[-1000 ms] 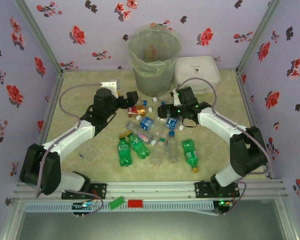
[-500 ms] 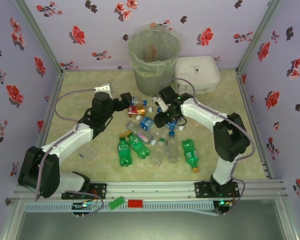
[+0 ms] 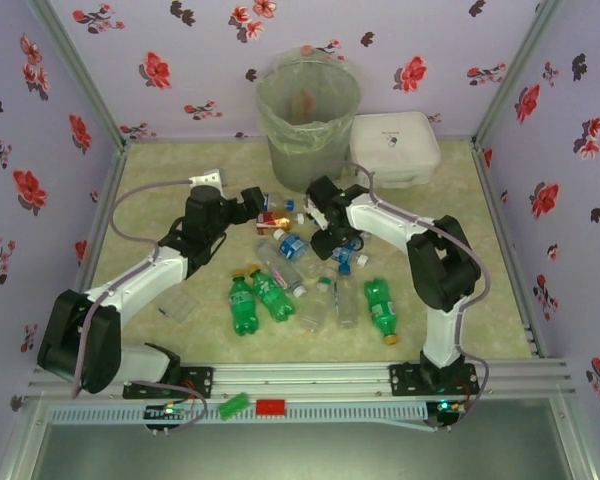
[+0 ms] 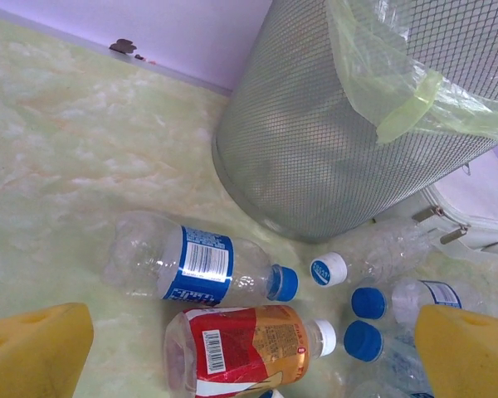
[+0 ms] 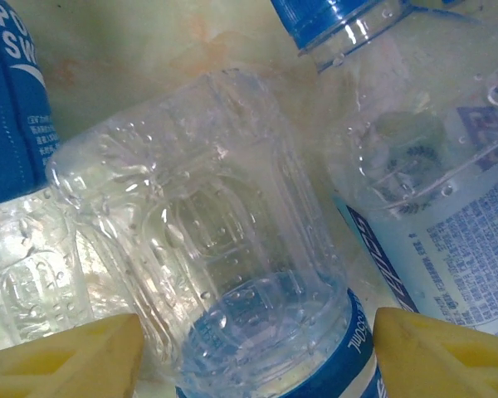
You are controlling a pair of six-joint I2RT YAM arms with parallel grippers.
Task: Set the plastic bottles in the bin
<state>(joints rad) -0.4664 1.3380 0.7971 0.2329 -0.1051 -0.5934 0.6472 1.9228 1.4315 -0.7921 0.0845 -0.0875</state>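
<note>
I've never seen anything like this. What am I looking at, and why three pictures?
These are two robot arms bolted to a table. The wide picture comes from a camera above and behind them; the two close-ups come from cameras on their wrists. Small plastic bottles lie scattered near a mesh bin lined with a bag, beside a white box. The left gripper hangs open above a red-labelled bottle, holding nothing. The right gripper has its yellow pads either side of a clear bottle; whether it grips yet, I cannot tell.
</note>
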